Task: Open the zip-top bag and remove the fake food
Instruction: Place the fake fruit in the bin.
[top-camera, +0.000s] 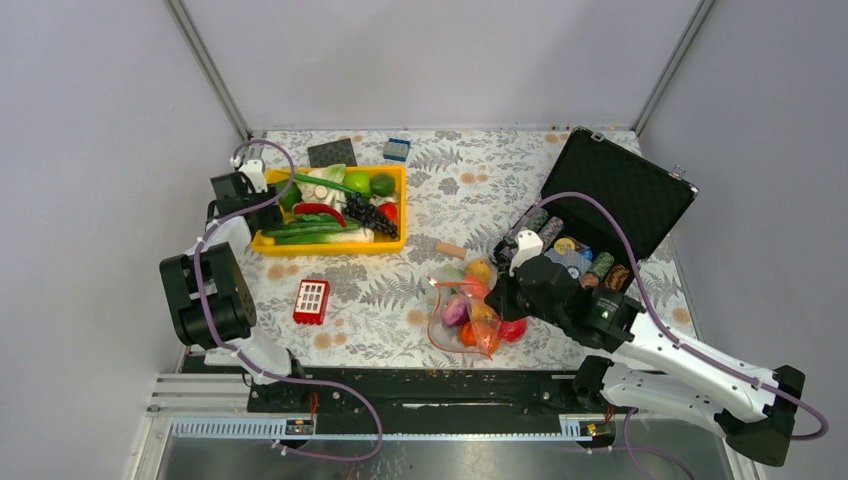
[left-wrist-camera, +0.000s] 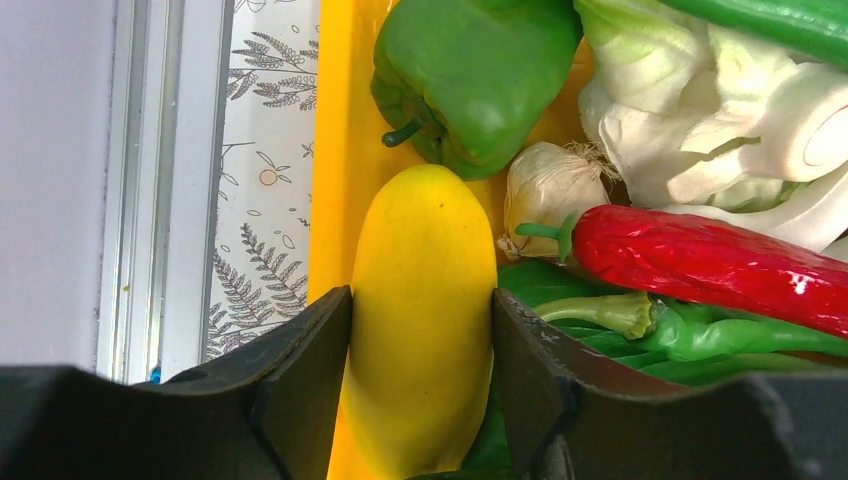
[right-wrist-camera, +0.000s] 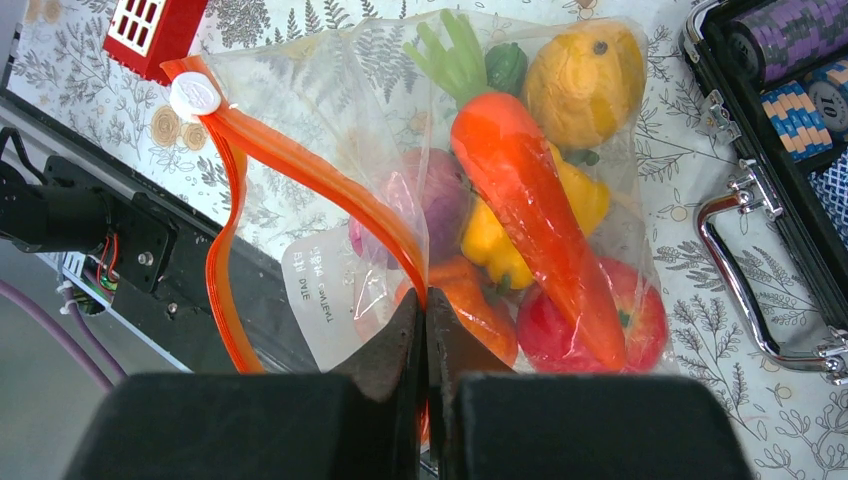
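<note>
R tool: fingers pressed together, pinching the red-orange zip strip of the zip-top bag. White slider sits at the far end of the strip. From there the two halves of the strip run apart: one to the R tool, the other down toward the bench's front rail.

Bag lies on the bench, front centre-right, just beside the open black case and near the front edge. Red block to its left, apart from it.

Fake food all inside the bag: orange carrot w/ green top lying over the rest, yellow-orange round fruit at the far end, purple onion, yellow pepper, red apple, and an orange piece just by the tool tips. Chip rolls in the case at upper right.

L tool: over the yellow tray at back left, fingers half spread, one against each side of a long yellow veg, not gripping it. Around it in the tray are a green pepper, garlic and a red chilli.
</note>
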